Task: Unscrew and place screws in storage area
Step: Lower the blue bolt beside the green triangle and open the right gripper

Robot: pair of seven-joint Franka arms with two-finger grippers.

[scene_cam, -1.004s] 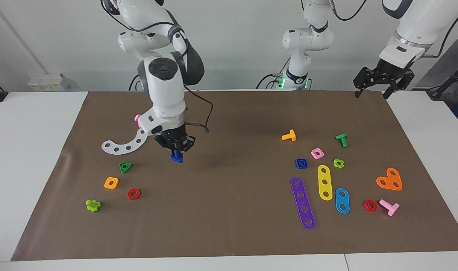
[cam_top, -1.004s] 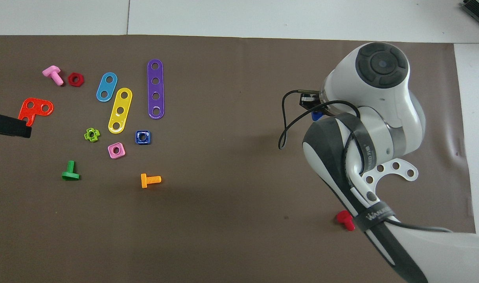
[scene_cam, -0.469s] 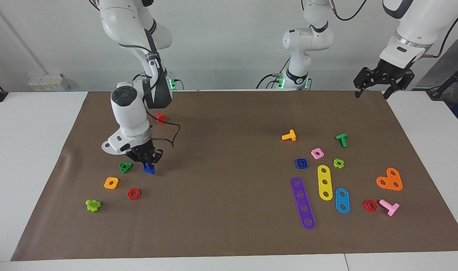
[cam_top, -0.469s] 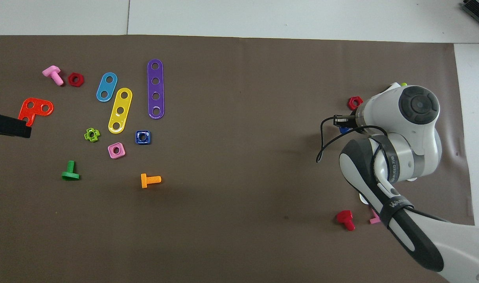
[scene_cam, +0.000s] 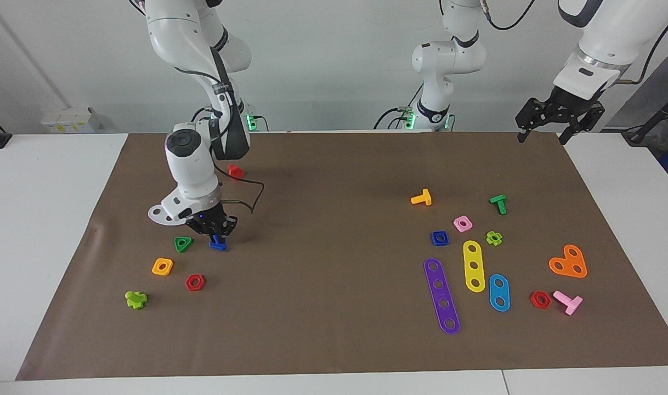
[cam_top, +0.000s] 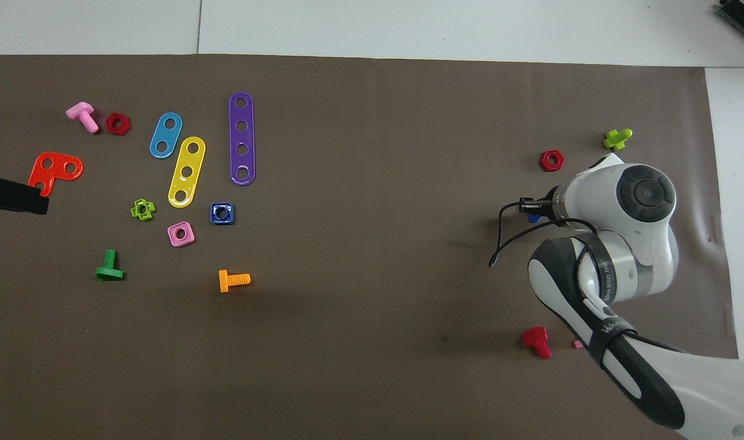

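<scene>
Overhead view: arm strap lettering unreadable (R gripper (scene_cam: 218, 236) clamps blue screw (scene_cam: 218, 243); L gripper (scene_cam: 548, 134) spread, empty).

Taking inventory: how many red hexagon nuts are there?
2: one red plastic hexagon nut beside the orange square nut; another beside the pink T-shaped bolt. Right arm may hide more.

A matt brown mat (scene_cam: 334, 329), paper-like and slightly creased at one edge, covers a smooth white table (scene_cam: 49, 219). The toy parts on it look like moulded plastic: a glossy dark-blue bolt (scene_cam: 218, 243), a shiny blue square nut (scene_cam: 439, 238), a smooth purple strip (scene_cam: 442, 295), yellow strip (scene_cam: 474, 265) and a white curved strip (scene_cam: 161, 213). The right arm (scene_cam: 194, 164) wears glossy white plastic shells with matt black joints; its gripper (scene_cam: 215, 231) looks matt black.
</scene>
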